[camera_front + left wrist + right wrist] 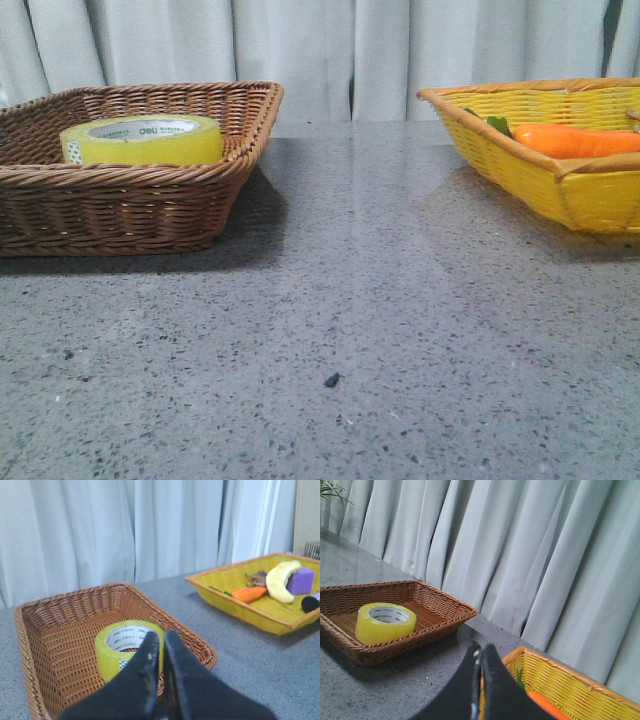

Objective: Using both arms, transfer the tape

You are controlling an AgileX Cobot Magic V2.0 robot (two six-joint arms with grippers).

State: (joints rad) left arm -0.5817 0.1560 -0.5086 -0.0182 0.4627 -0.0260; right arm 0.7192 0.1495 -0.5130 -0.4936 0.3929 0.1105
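Left end effector (159,645), seen in the left wrist view: dark fingers pressed together, nothing between them, tips hanging over the inside of the brown wicker basket (40,645). The tape (128,647) lies flat on the basket floor just beyond the tips, core opening facing up, so its axis stands vertical; the roll is partly hidden by the fingers. Further off, well apart, the yellow basket (240,612) holds a carrot (248,594), a banana (280,580), a purple block (300,581) and a dark item at the picture's edge, not identifiable. Right wrist view: right end effector (481,657) also closed to a thin seam and empty, hovering near the corner of the yellow basket (555,680); the tape (385,622) sits far across the grey tabletop (380,680) in the brown basket (440,617). Front view: neither arm appears. Tape (142,139) rests in the brown basket (150,205) at left, green lettering on the white core legible; yellow basket (540,180) with carrot (575,139) at right, bare tabletop (350,300) between them. Judgement: the left arm is plainly nearer and the tape lies ahead of and below it; it would need to open, then descend over the wall of the roll, since the flat-lying roll offers its rim from above. Pick-up not yet begun.
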